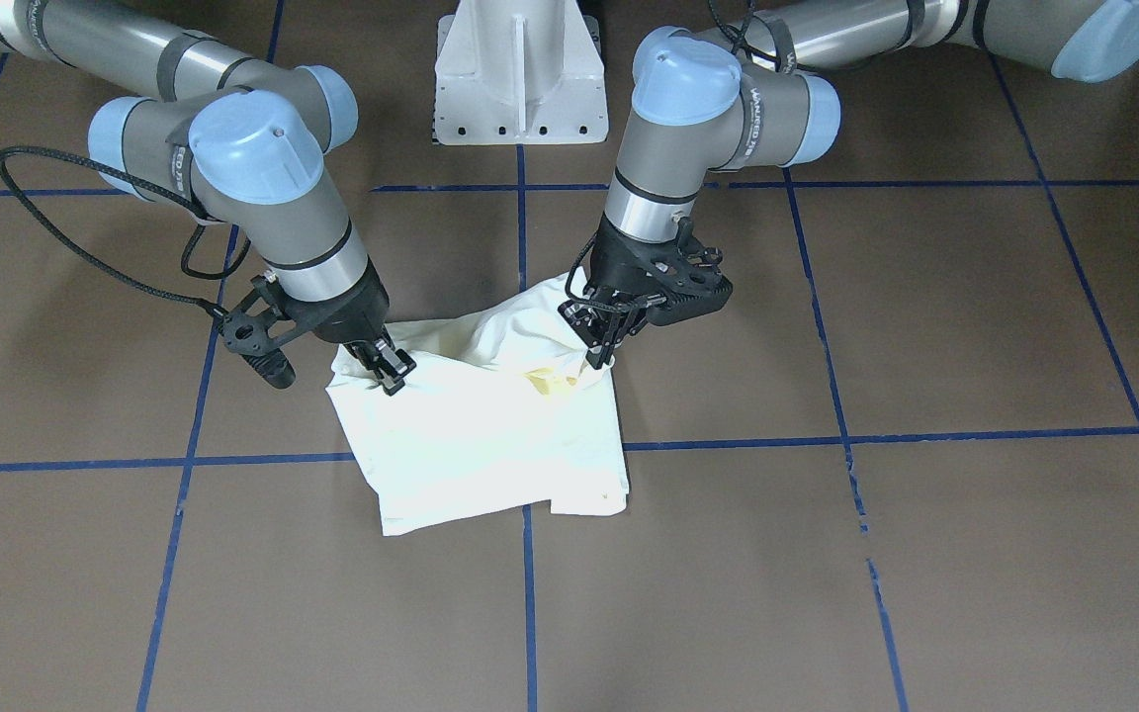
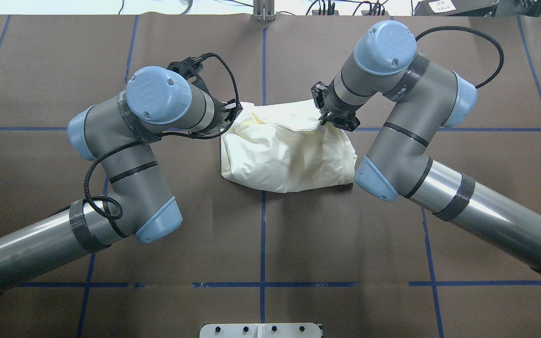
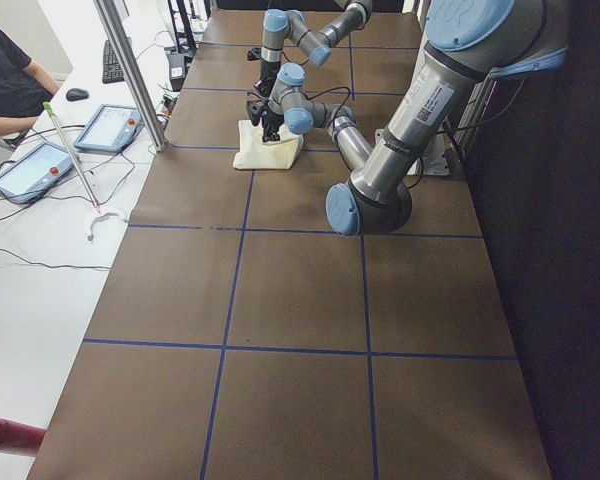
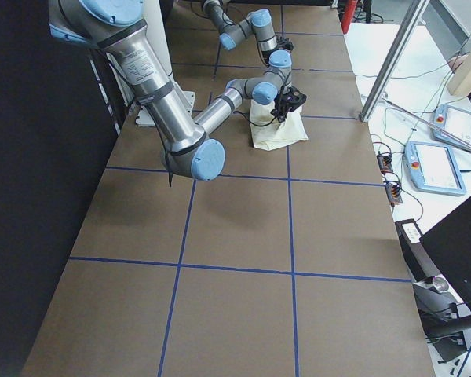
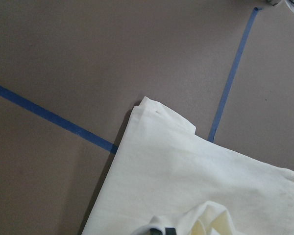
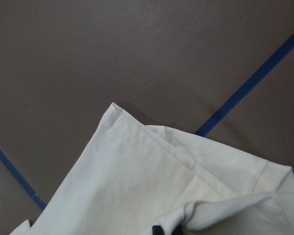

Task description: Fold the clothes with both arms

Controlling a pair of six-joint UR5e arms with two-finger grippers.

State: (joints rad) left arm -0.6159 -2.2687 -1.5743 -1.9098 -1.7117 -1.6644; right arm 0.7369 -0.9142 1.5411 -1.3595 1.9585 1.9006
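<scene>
The cream-white T-shirt lies near the middle of the brown table, in front of the white pedestal and apart from it; it covers the crossing of two strips of blue tape; it is folded into a compact, roughly four-sided bundle of several layers, and only plain cream cloth shows; the lowest layer rests flat, with two fairly square corners on the operators' side; an upper layer is lifted off it at both sides and sags in a soft, wrinkled dip between the lifted points; from overhead this raised cloth billows down to a rounded fold on the robot's side; a deeper yellow crease sits in the folds close to the left gripper; the right wrist view shows a stitched hem running along one layer, and both wrist views show stacked corner edges lying on the tabletop

The right gripper has its two black fingers pinched together on a tuck of the T-shirt at the robot's right side; the left gripper is likewise closed on a bunched peak of the cloth at the opposite side; in each wrist view a gathered lump of cloth fills the bottom edge around a dark fingertip; the left arm and the right arm bend steeply down from either side, wrists close to vertical above the cloth
</scene>
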